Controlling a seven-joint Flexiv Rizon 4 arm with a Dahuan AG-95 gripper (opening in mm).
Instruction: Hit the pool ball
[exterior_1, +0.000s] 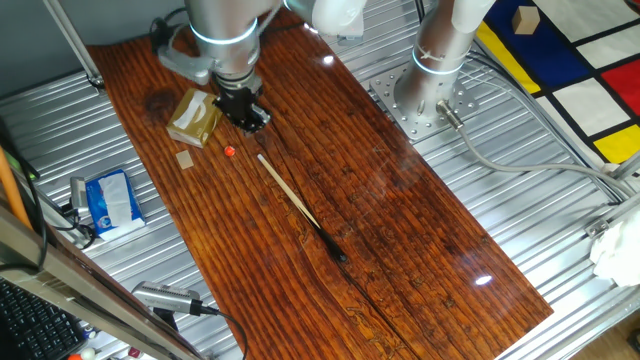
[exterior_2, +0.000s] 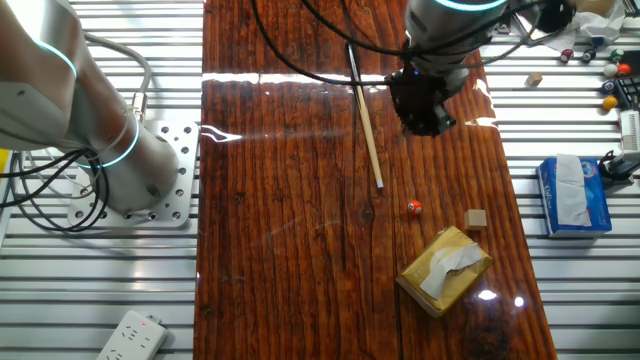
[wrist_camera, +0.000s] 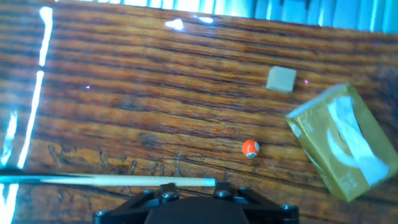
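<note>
In one fixed view, a long wooden board (exterior_1: 380, 200) is seen lying diagonally across a ribbed metal table (exterior_1: 540, 190). Most of the board's near half is bare wood. The gripper (exterior_1: 246, 112) hangs over the far end, just beside a tan tissue box (exterior_1: 193, 118). The pool ball (exterior_1: 229, 152) sits on the board below the gripper, near a small tan block (exterior_1: 185, 160). A cue stick (exterior_1: 298, 204) stretches from near the ball toward the board's middle. A blue packet (exterior_1: 112, 198) lies off the board on the metal.

In the other fixed view, the pool ball (exterior_2: 414, 207) is found between the cue stick's (exterior_2: 366, 120) pale tip and the block (exterior_2: 476, 219), apart from both. The tissue box (exterior_2: 445, 269), with white tissue showing through its top slot, lies close to the board's edge. Open wood is left on the side toward the arm's base (exterior_2: 130, 180). The gripper (exterior_2: 422, 110) hovers above the board; whether its fingers are parted cannot be told.

In the hand view, the pool ball (wrist_camera: 250, 148) rests on bare wood left of the tissue box (wrist_camera: 343, 149), with the block (wrist_camera: 281, 79) beyond. The cue stick (wrist_camera: 124, 181) lies crosswise just ahead of the gripper body at the bottom edge; the fingertips are not visible.
</note>
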